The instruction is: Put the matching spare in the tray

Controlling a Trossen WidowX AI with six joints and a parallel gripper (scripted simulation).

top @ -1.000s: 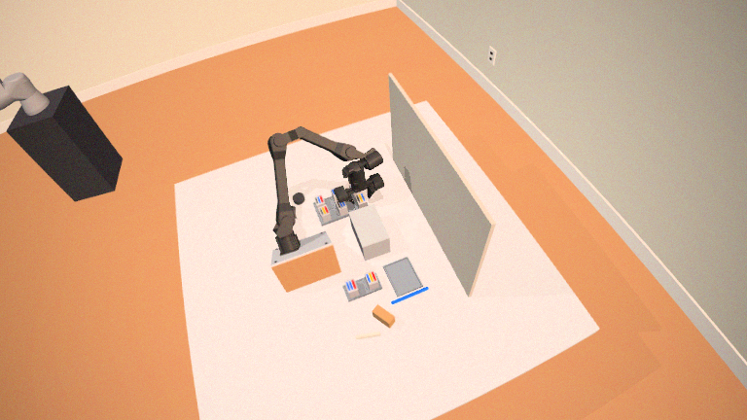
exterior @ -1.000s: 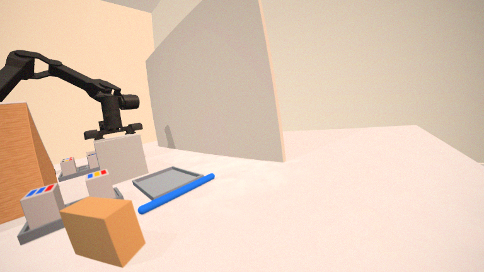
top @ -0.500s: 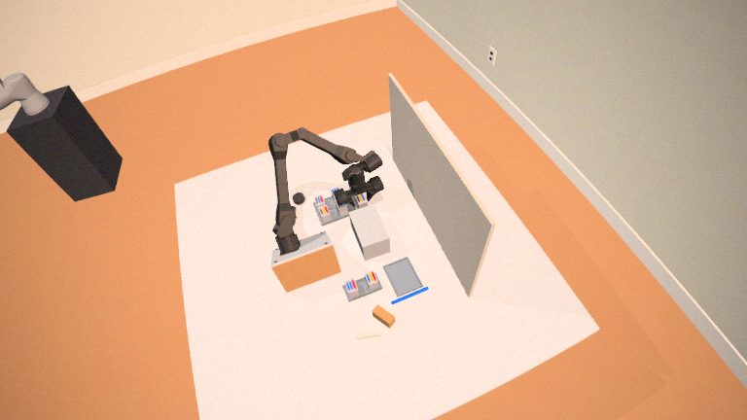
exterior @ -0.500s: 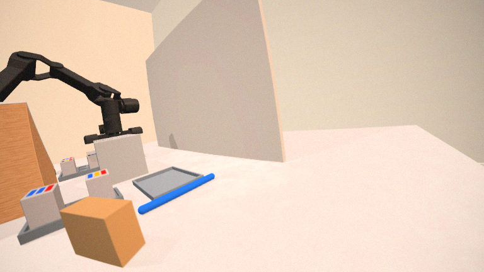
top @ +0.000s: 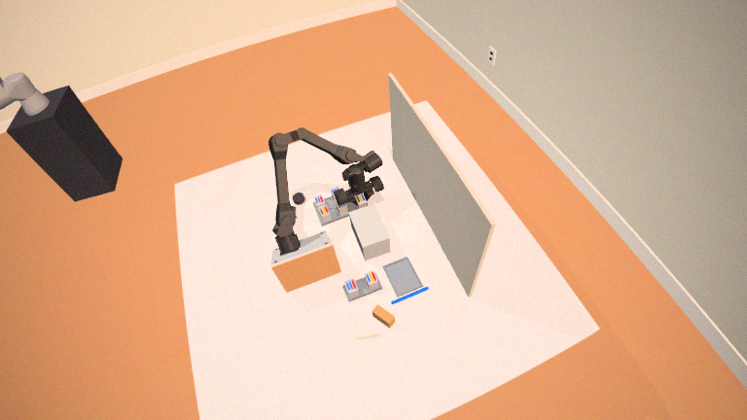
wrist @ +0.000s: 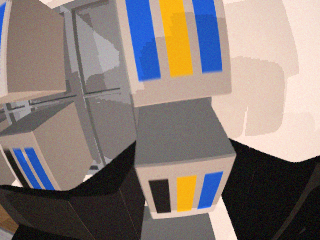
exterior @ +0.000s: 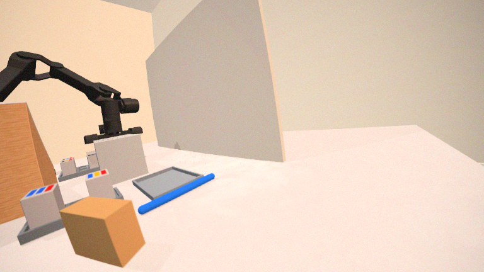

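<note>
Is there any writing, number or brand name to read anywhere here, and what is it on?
None: no words, numbers or brand names show in any view.
The only markings are colour stripes on the small grey blocks:
black, yellow, blue on the block that the gripper is shut on;
blue, yellow, blue on the block beyond it;
blue, blue, red on a near block;
blue, yellow, red on its neighbour.
The large grey box shows no print.

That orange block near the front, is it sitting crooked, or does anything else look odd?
Yes: the orange block sits turned at an angle, but flat on the white surface. A blue rod lies loose beside the grey tray.
</note>
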